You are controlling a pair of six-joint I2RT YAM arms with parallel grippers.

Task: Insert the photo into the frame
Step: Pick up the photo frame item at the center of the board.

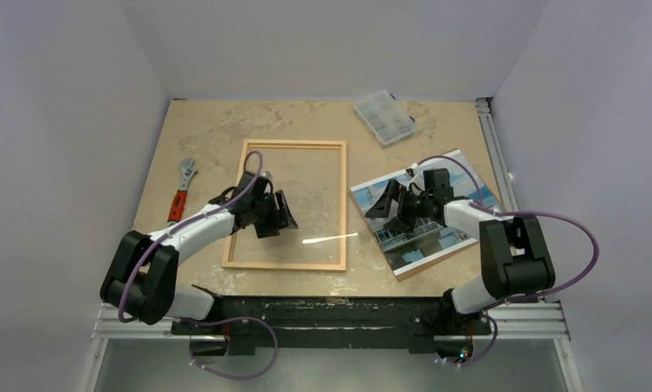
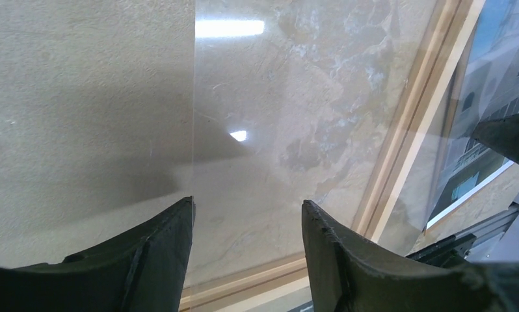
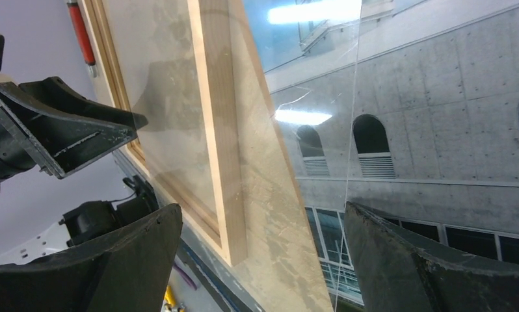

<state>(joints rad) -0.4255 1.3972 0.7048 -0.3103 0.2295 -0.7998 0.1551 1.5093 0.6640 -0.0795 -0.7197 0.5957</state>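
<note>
We see the frame [image 1: 294,144] flat on the table [image 1: 208,131], its pane [image 1: 331,238] hard to trace beyond the glare. The photo [image 1: 425,245] lies face up just beside it, partly hidden under the right gripper [image 1: 390,214]. That one and the left gripper [image 1: 280,215] hover with fingers spread, empty.

No word, label, brand or number can be read in any view. The photo [image 1: 425,245], at 3 o'clock on the table, shows a concrete building with arched windows, and no sign on it is legible. The wrench [image 1: 181,189] at 9 o'clock and the clear compartment box [image 1: 385,118] at 1 o'clock are too small to make out any marking.
</note>
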